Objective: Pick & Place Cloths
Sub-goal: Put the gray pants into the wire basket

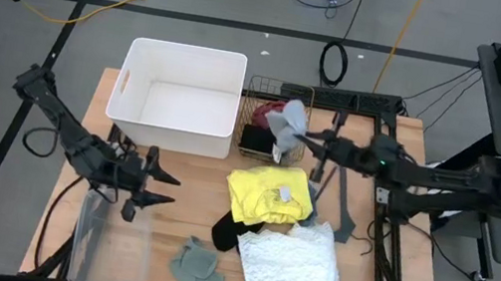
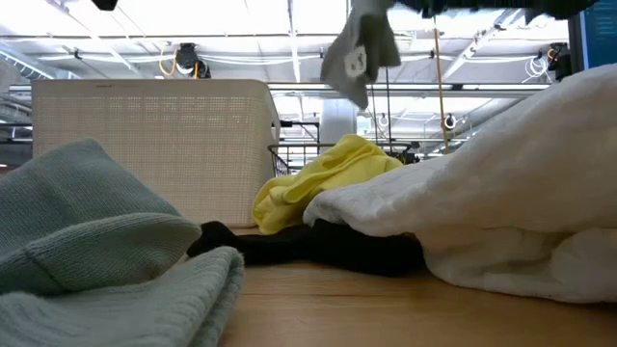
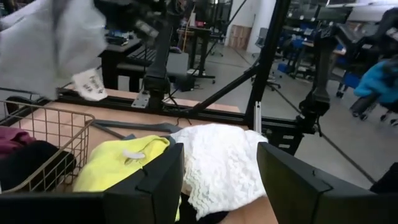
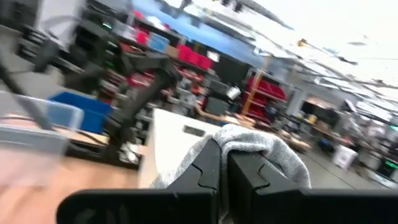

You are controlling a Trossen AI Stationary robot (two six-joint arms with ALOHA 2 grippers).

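My right gripper (image 1: 299, 138) is shut on a grey cloth (image 1: 286, 122) in the air over the wire basket (image 1: 260, 90). The basket holds a maroon cloth (image 1: 265, 113) and a black cloth (image 1: 256, 139). On the table lie a yellow cloth (image 1: 262, 193), a black cloth (image 1: 234, 231), the large white lacy cloth (image 1: 293, 266) and a sage-green cloth (image 1: 200, 270). My left gripper (image 1: 167, 191) is open and hovers left of the yellow cloth, touching nothing. My right gripper pinches a bunched fold of the grey cloth (image 4: 258, 144) between its two fingers (image 4: 208, 165). The fingers come roughly level from the table's right side. The cloth is lifted clear and hangs slack below them (image 2: 359, 53), with a white label (image 2: 355, 64) showing.
A white bin (image 1: 182, 97) stands left of the wire basket. A clear plastic container (image 1: 109, 239) sits at the near left. A thin dark V-shaped bar (image 1: 341, 203) lies right of the yellow cloth. Bare wood shows between the bin and the yellow cloth.
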